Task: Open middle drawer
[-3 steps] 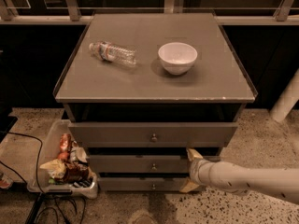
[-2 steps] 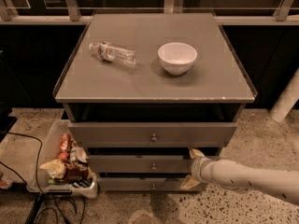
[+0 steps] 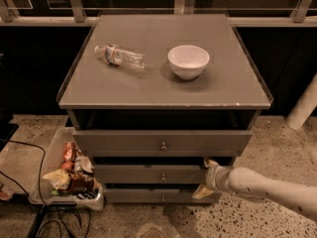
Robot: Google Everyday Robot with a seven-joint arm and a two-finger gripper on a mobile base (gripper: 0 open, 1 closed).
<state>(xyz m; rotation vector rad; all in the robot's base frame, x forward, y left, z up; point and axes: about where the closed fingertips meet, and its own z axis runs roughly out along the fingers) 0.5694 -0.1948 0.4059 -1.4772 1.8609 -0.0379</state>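
Observation:
The middle drawer is the grey flat front with a small round knob, second of three in the cabinet. It stands out a little from the cabinet, less far than the top drawer. My gripper is at the right end of the middle drawer front. One fingertip shows just above the front's top edge and the other just below its bottom edge. The fingers are spread apart around that end. My white arm comes in from the lower right.
A plastic water bottle lies on the cabinet top and a white bowl stands there. The lowest drawer is below. A clear bin of snack packets and cables are on the floor at left. A white post is at right.
The gripper stays at the right end of the middle drawer with hardly any shift. The drawer fronts look the same.

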